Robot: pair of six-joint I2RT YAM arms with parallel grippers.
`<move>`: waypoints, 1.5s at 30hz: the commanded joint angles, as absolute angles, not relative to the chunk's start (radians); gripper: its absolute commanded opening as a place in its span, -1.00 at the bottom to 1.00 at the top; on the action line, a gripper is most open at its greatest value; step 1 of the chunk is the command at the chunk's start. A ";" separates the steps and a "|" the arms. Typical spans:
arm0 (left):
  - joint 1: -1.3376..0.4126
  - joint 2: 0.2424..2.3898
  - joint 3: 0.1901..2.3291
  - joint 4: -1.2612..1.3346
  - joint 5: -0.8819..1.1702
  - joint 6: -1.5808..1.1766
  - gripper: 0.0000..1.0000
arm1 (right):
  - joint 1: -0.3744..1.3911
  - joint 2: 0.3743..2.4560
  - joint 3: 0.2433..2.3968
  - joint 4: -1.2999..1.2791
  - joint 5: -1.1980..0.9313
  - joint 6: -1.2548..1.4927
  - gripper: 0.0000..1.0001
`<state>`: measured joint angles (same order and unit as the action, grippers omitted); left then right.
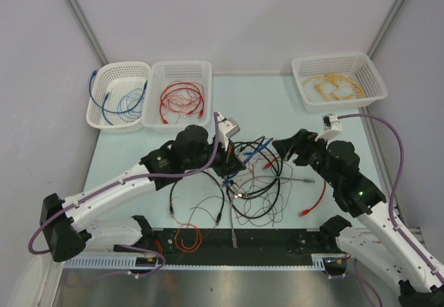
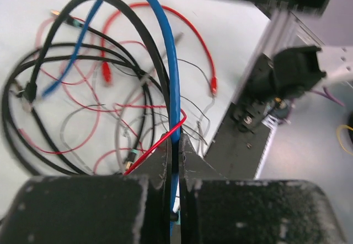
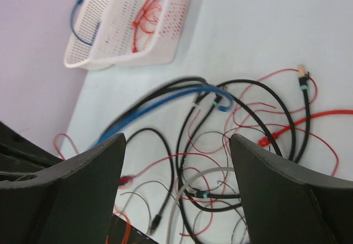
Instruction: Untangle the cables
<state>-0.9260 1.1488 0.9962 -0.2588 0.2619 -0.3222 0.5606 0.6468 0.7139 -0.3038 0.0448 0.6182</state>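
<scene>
A tangle of thin cables lies on the pale table between the two arms, near the front edge. It spreads wider from left to right than from front to back. Black loops, fine red and reddish-brown strands and a grey wire cross one another, with small plugs at their ends. One blue cable rises from the heap in a tall arch, running diagonally from the left gripper towards the right gripper. The left gripper is pinched tight on this blue cable. The right gripper hangs wide open over the heap, holding nothing.
</scene>
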 commanded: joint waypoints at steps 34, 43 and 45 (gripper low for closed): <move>-0.931 1.022 0.845 -0.054 0.331 -0.426 -1.00 | 0.537 0.676 0.505 0.177 -0.187 1.170 0.71; -0.933 0.996 0.804 -0.018 0.356 -0.451 -1.00 | 0.512 0.776 0.446 0.417 -0.179 1.261 0.71; -0.934 0.996 0.796 -0.011 0.359 -0.456 -1.00 | 0.494 0.837 0.446 0.484 -0.210 1.290 0.70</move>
